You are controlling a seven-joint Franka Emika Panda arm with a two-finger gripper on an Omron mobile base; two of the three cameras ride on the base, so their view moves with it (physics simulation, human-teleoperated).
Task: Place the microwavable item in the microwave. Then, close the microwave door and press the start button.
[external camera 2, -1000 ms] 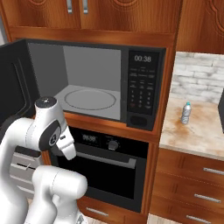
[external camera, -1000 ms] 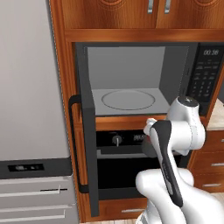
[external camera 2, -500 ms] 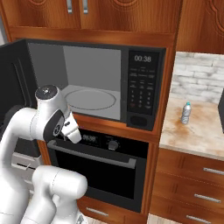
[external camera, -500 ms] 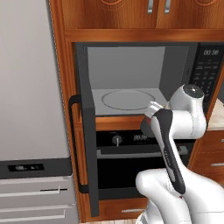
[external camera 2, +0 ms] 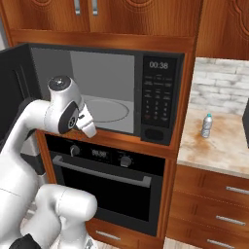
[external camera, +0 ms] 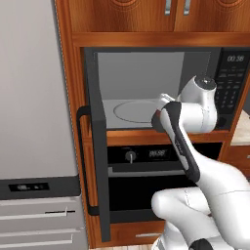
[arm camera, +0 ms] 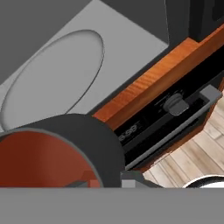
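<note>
Black microwave (external camera 2: 104, 95) sits built into the wooden cabinetry, cavity grey inside, round glass turntable (external camera: 139, 110) bare on its floor. White digits on the keypad panel (external camera 2: 158, 95) read 00:38 at top; the button labels below are too small to read. Microwave door (external camera: 95, 146) stands swung wide open to the left, seen nearly edge-on in the left base view, its vertical black bar handle (external camera: 82, 161) facing outward.

Black oven (external camera 2: 109, 182) directly below the microwave: two knobs, a small digital display between them with unreadable digits, horizontal handle across the door.

Grey refrigerator (external camera: 34, 122) to the left of the cabinet column. Speckled countertop (external camera 2: 221, 143) to the right, backed by pale stone tile.

White arm reaches up toward the microwave mouth; the end effector (external camera 2: 87, 124) hangs just in front of the cavity's lower front edge, over the wooden ledge above the oven.

Dark grey mug (arm camera: 57, 151) fills the lower left of the hand view, reddish-brown inside showing, right at the finger tips and outside the cavity, just short of the turntable. Fingers appear clenched on the mug's rim.

Small clear water bottle (external camera 2: 207, 125), blue cap, stands upright on the countertop, well apart from the microwave.
</note>
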